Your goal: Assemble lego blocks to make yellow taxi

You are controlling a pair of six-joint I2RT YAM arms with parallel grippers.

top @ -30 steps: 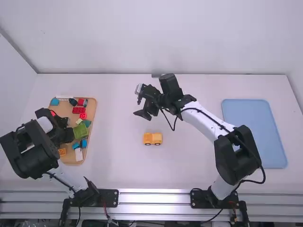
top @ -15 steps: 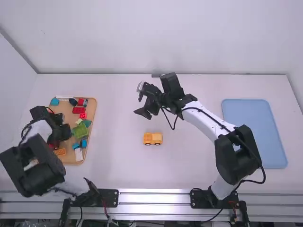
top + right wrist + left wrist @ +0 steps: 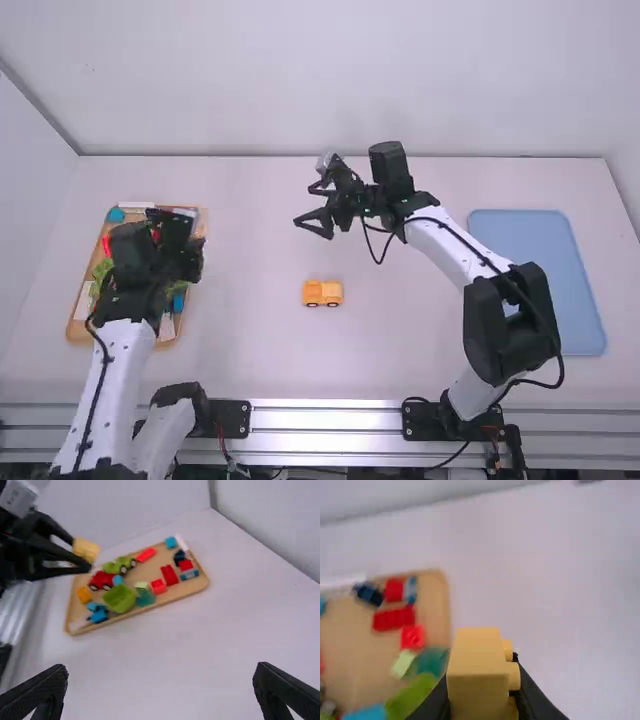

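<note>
1. Two trays are being counted: one wooden (image 3: 200, 583), one blue (image 3: 545, 290).
2. One yellow toy vehicle (image 3: 322, 293) is being logged on the table (image 3: 420, 350).
3. One yellow block (image 3: 477, 665) is being held up.
4. Two wheeled toys are being tallied on the wooden tray: one green car (image 3: 120, 565), one red car (image 3: 101, 581).
5. Four red blocks (image 3: 169, 575) are being counted there.
6. One orange block (image 3: 83, 594), one pale green block (image 3: 142, 586) and one green tub-like piece (image 3: 120, 598) are being listed.
7. Blue pieces (image 3: 99, 616) are being left uncounted, partly blurred.

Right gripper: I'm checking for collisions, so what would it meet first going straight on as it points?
The right gripper would probably meet the left arm or the block tray first; it is well above the table.
</note>
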